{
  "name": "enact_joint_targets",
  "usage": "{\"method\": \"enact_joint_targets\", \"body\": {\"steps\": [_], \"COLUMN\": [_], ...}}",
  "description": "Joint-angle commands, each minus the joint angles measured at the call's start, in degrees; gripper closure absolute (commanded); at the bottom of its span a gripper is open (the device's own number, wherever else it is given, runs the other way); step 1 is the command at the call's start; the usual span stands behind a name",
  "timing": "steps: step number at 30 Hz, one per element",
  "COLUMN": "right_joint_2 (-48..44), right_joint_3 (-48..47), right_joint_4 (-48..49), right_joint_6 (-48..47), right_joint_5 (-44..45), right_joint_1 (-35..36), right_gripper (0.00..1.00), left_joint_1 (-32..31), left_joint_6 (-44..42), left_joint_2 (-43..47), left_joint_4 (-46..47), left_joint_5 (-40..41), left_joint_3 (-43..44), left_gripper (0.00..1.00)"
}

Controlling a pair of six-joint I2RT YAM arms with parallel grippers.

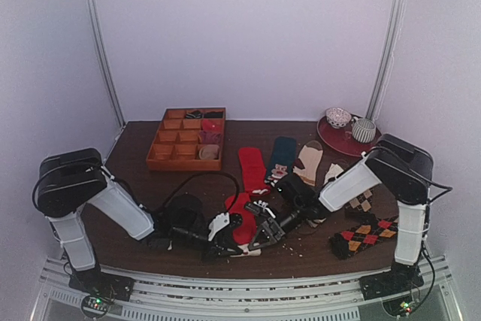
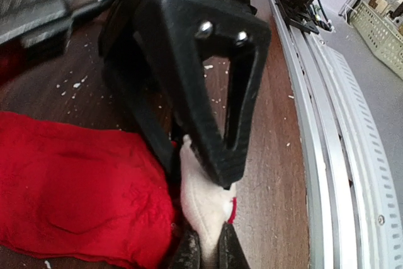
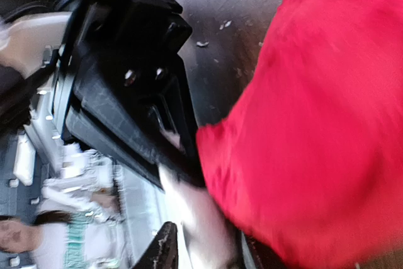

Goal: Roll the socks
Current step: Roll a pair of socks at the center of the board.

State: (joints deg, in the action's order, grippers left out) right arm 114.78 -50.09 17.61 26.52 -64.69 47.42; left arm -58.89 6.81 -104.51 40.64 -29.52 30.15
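Where the red sock (image 2: 75,187) lies before the tray (image 1: 184,163), the left claw (image 2: 208,247) pinches its cream toe; the right claw (image 3: 206,249) stands parted.

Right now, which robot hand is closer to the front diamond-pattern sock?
The right one. The right gripper is at the red sock, with table between it and the argyle sock. The left gripper faces it from the farther side, pinching the red sock's cream end.

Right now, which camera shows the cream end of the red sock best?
The left wrist view: the cream end of the red sock is sharp and close, pinched in the left gripper. The right wrist view shows it only as a pale blur; in the top view it is only a small white patch.
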Motion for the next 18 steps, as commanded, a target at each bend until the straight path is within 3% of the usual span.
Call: {"method": "enact_joint_targets", "body": {"steps": [1, 4, 8, 13, 18], "right_joint_2": [-9.8, -18.2, -27.1, -27.4, -27.5], "right_joint_3": [7.2, 11.7, 18.5, 18.2, 18.4], "right_joint_4": [7.5, 11.9, 16.0, 12.1, 12.0], "right_joint_6": [-4.2, -9.8, -22.1, -39.7, -48.7], "right_joint_5": [15.0, 24.9, 36.1, 46.1, 48.5], "right_joint_1": [-0.6, 0.0, 4.4, 13.0, 16.5], "right_gripper": [0.64, 0.52, 0.49, 0.47, 0.45], "left_joint_1": [0.8, 1.5, 2.3, 2.9, 3.0], "left_joint_6": [8.0, 10.5, 11.1, 11.4, 10.9], "left_joint_2": [-3.9, -4.0, -4.5, -5.1, -5.8], "left_joint_4": [-17.3, -22.0, -28.5, -31.6, -32.5], "left_joint_5": [-1.1, -2.3, -3.6, -4.4, -4.7], "left_joint_3": [0.1, 0.3, 0.9, 1.5, 2.4], "left_gripper": [1.00, 1.00, 1.00, 1.00, 1.00]}}
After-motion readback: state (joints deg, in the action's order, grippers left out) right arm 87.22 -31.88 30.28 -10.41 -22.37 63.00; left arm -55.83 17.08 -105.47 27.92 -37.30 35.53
